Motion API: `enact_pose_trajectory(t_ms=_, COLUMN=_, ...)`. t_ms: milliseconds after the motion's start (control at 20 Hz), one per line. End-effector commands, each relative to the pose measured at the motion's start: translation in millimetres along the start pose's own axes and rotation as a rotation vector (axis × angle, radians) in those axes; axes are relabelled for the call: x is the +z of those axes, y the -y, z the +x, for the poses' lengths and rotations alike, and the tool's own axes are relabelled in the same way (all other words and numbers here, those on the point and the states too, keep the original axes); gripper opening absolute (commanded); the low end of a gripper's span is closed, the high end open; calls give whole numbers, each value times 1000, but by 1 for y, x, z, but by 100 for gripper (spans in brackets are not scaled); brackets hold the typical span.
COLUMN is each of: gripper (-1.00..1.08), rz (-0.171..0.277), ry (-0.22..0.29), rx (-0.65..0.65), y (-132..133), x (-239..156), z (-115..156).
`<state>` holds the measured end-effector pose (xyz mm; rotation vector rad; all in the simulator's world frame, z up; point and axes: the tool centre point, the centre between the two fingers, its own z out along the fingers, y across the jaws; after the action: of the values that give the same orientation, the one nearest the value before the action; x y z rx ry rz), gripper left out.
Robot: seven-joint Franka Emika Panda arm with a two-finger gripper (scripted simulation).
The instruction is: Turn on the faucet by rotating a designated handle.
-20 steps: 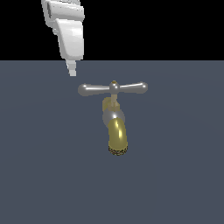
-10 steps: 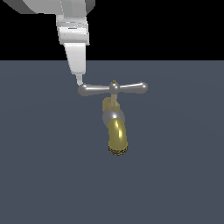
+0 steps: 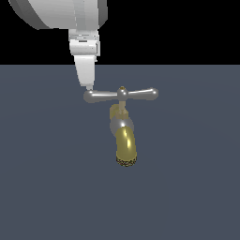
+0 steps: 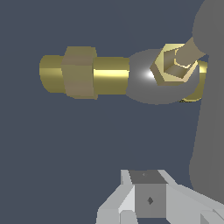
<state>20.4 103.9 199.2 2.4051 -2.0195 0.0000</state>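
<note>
The faucet (image 3: 126, 146) stands on the flat grey surface, its brass-gold spout curving toward the camera in the exterior view. Its handle (image 3: 137, 93), a silver crossbar with a small brass knob at the centre, lies level across the top. My gripper (image 3: 88, 86) comes down from above with its fingers together, nothing held, the tip touching the bulb at the exterior view's left end of the crossbar. In the wrist view the faucet's brass body and silver collar (image 4: 144, 78) lie beyond my gripper (image 4: 146, 194), and a blurred grey arm of the handle (image 4: 210, 113) runs alongside.
The grey ground (image 3: 47, 187) stretches around the faucet on all sides. My arm's large white link (image 3: 61, 11) fills the upper part of the exterior view above the handle's end.
My gripper has come down and toward the exterior view's right, from above and beside the handle to its left bulb. The crossbar has not visibly turned.
</note>
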Motion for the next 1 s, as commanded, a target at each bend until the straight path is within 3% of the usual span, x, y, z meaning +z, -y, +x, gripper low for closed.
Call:
enact_pose_trajectory(t_ms=0, gripper=-100, rz=1, ry=0, rx=6, y=1, x=1, z=1)
enact_pose_trajectory(t_ms=200, gripper=-100, rz=0, ry=0, rx=6, y=1, x=1, z=1)
enact_pose_trajectory(t_ms=950, gripper=-100, rz=1, ry=0, rx=6, y=-44, x=1, z=-4)
